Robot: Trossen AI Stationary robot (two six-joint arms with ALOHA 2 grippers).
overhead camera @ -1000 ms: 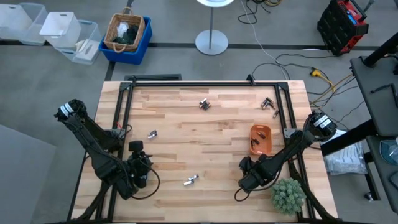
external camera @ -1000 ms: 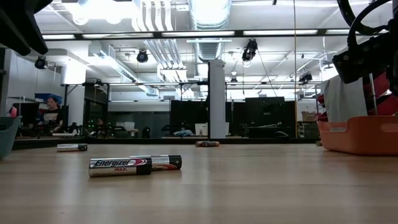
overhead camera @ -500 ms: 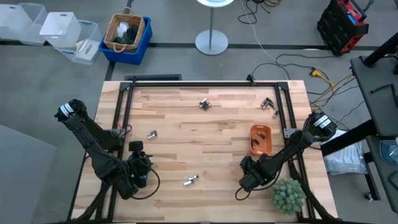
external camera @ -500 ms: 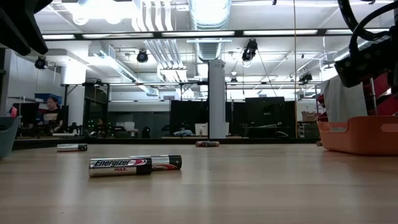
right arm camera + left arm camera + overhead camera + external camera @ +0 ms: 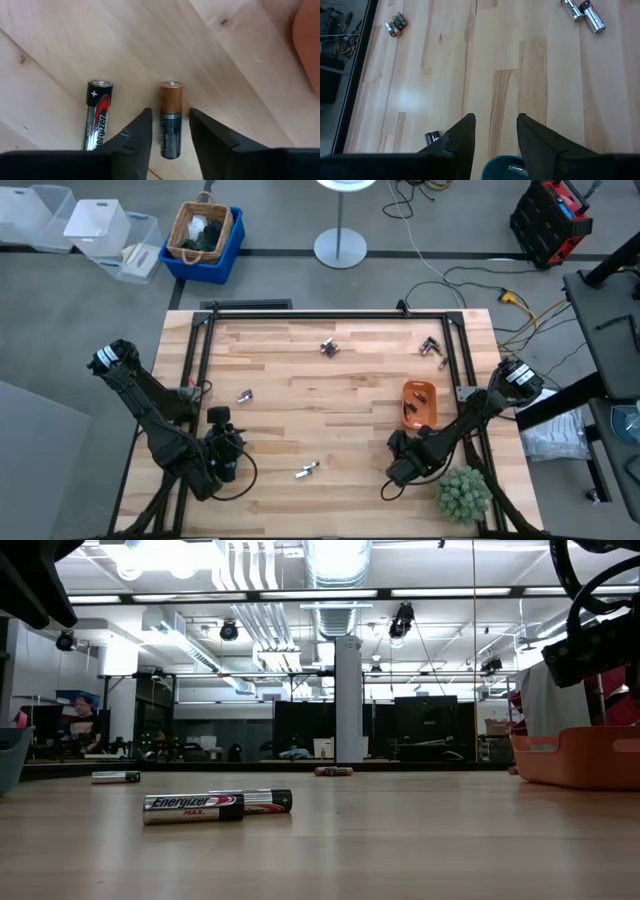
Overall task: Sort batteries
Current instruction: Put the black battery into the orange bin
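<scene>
Right gripper [image 5: 169, 137] has edged slightly toward the plant [image 5: 462, 493] since a second ago; batteries haven't shifted. We see its fingers parted, straddling a copper-topped battery [image 5: 170, 120] without closing on it; a black-and-red battery [image 5: 96, 116] lies just beside. Both sit near the orange tray [image 5: 419, 403]. Left gripper [image 5: 494, 132] waits spread and empty over the teal tray [image 5: 502, 168], far side of the table from the orange tray. Other batteries [image 5: 306, 470] lie scattered.

grey floor all round the wooden table [image 5: 330, 430], a blue bin [image 5: 205, 255] holding a wicker basket [image 5: 204, 230], clear plastic tubs [image 5: 95, 230], a white round stand base [image 5: 340, 248], cables [image 5: 450, 280], bright ceiling strip lights [image 5: 330, 592] and ducts overhead
</scene>
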